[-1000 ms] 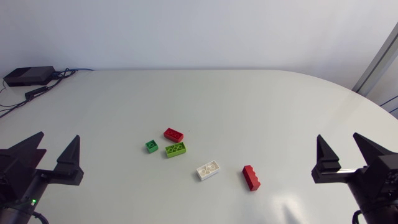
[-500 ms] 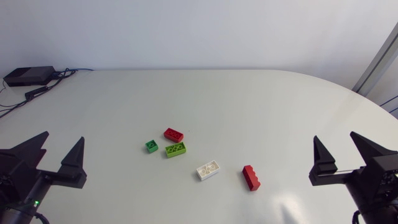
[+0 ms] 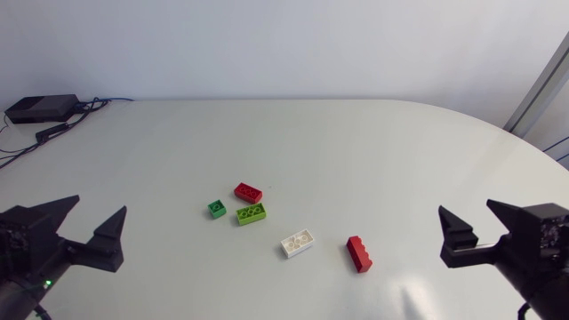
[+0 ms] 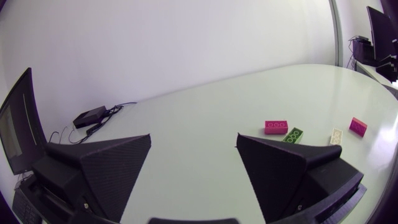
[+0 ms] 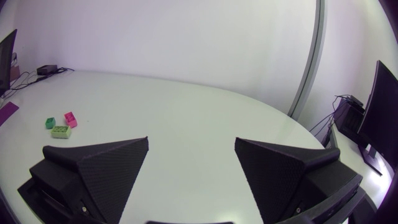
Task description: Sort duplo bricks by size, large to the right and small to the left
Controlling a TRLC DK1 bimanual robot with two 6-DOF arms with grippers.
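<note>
Five bricks lie near the table's middle: a small dark green brick, a red brick, a lime green brick, a white brick and a longer red brick. My left gripper hovers open at the near left, well clear of them. My right gripper hovers open at the near right. Ahead of the left gripper I see the red brick, lime brick, white brick and longer red brick. Far to the left of the right gripper lie the dark green brick, red brick and lime brick.
A black box with cables sits at the far left corner of the table, also seen as the box ahead of the left gripper. The white tabletop curves round at the far right.
Both grippers have drifted a little inward and lower in the head view. The bricks have not moved.
</note>
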